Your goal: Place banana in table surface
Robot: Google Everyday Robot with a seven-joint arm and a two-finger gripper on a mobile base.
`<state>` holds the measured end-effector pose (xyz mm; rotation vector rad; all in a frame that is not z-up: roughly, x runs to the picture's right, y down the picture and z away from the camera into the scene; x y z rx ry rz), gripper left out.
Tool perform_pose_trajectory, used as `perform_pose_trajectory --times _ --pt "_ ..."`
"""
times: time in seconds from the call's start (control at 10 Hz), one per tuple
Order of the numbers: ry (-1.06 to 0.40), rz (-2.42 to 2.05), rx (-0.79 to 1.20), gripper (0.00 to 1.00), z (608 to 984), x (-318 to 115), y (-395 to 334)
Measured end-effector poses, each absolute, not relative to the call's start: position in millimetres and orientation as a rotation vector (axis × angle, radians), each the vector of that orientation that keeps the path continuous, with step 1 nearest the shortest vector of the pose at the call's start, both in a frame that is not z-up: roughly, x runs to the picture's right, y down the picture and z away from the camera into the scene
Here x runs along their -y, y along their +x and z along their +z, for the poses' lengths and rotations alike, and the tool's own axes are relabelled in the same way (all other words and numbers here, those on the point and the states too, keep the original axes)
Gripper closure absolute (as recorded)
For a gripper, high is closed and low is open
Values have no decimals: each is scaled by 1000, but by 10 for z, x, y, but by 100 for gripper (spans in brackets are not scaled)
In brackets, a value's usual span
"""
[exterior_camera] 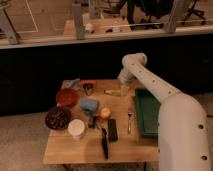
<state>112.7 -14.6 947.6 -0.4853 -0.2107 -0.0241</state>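
Observation:
The pale yellow banana [113, 92] lies on the light tan table surface [132, 145], near its far edge and right of centre. My gripper [123, 86] hangs at the end of the white arm, which reaches in from the lower right. The gripper is directly over the banana's right end. I cannot tell whether it touches the fruit.
A green tray [148, 114] lies on the right side, with a fork [129, 119] next to it. An orange fruit [105, 113], a blue object [90, 105], a red bowl [66, 96], a dark bowl [57, 118], a white cup [76, 128] and black items [112, 129] fill the left and middle.

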Motion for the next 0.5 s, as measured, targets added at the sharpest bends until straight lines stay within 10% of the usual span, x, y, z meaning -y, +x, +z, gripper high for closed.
perform_pose_trajectory --times 0.5 --pt "-508 -21 215 20 9667 105 1154"
